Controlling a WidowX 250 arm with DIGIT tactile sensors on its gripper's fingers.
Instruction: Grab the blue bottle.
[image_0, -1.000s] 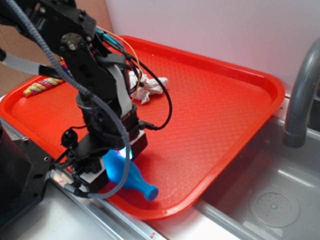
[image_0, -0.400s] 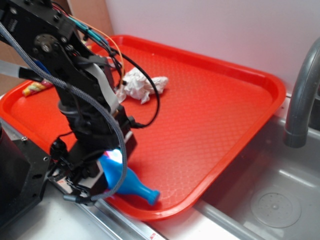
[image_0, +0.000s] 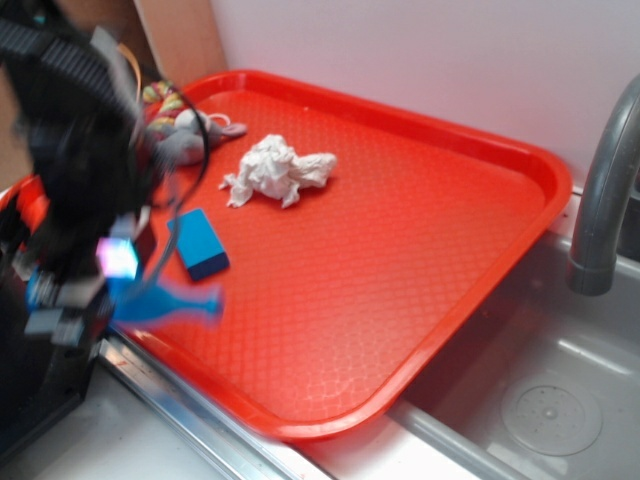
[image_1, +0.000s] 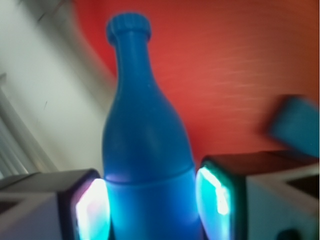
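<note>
The blue bottle (image_0: 170, 303) is held lying sideways at the tray's near-left edge, its neck pointing right, blurred by motion. In the wrist view the blue bottle (image_1: 145, 140) fills the middle, neck up, its body between the two glowing pads (image_1: 215, 197). My gripper (image_0: 95, 285) is shut on the bottle's body and holds it over the left rim of the red tray (image_0: 540, 170). My gripper (image_1: 150, 207) shows in the wrist view with both jaws pressed against the bottle. The arm is heavily blurred.
A small blue rectangular block (image_0: 200, 243) lies on the tray just right of the bottle and shows in the wrist view (image_1: 295, 125). A crumpled white paper (image_0: 275, 170) and a grey soft toy (image_0: 185, 135) lie farther back. A sink with a grey faucet (image_0: 600, 200) is at the right.
My arm has swung left and up with the bottle in the gripper, carrying it off the tray's near corner. The blue block and grey toy are now uncovered.
</note>
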